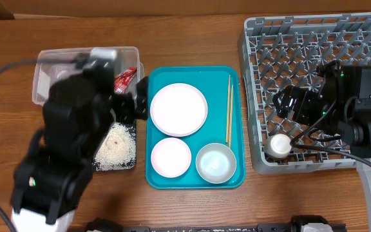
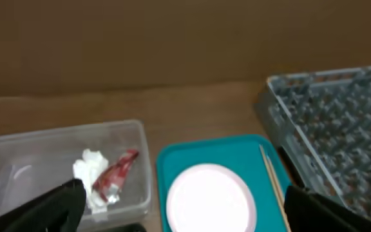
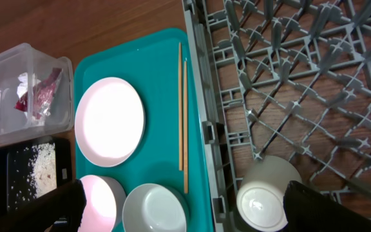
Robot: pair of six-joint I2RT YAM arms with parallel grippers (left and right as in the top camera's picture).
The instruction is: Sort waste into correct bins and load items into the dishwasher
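The red-and-white wrapper and white napkin lie in the clear tub. Rice lies on the black tray. On the teal tray sit the large white plate, the small pinkish plate, the bowl and the chopsticks. The white cup stands upside down in the grey dish rack, at its near left corner. My left gripper is open and empty between tub and large plate. My right gripper is open and empty above the rack, just beyond the cup.
The wooden table runs behind the tub and the rack. My left arm covers part of the tub and the black tray in the overhead view. The rack's upright pegs stand close around the cup.
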